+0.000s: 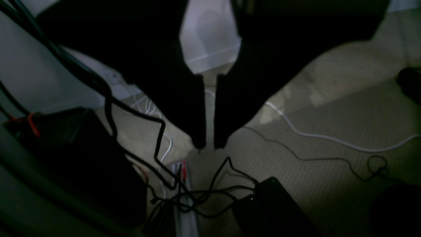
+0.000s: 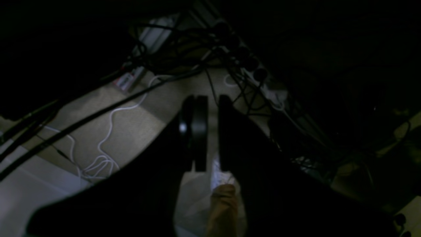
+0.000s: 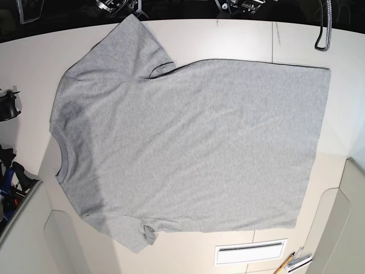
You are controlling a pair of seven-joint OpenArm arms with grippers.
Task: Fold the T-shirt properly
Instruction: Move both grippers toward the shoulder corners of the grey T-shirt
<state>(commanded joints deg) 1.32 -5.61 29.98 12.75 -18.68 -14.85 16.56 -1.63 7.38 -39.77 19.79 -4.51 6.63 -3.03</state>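
In the dark wrist views, left gripper (image 1: 210,144) and right gripper (image 2: 213,98) stand slightly parted; T-shirt (image 3: 194,142) lies collar toward nine o'clock, underside hidden.

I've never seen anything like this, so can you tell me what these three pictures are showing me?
It's a robot with two arms, each ending in a gripper, a pair of fingers for pinching. The base picture looks down on a pale table. A grey T-shirt lies spread on it, plain side up, with its neck at the picture's left and its hem at the right. Below the hem end are a white slotted plate and a pencil.

The other two come from cameras on the arms' wrists. They are dark and show cables and floor beyond the fingers. The left gripper and right gripper both have a narrow gap between their fingers, with nothing held.
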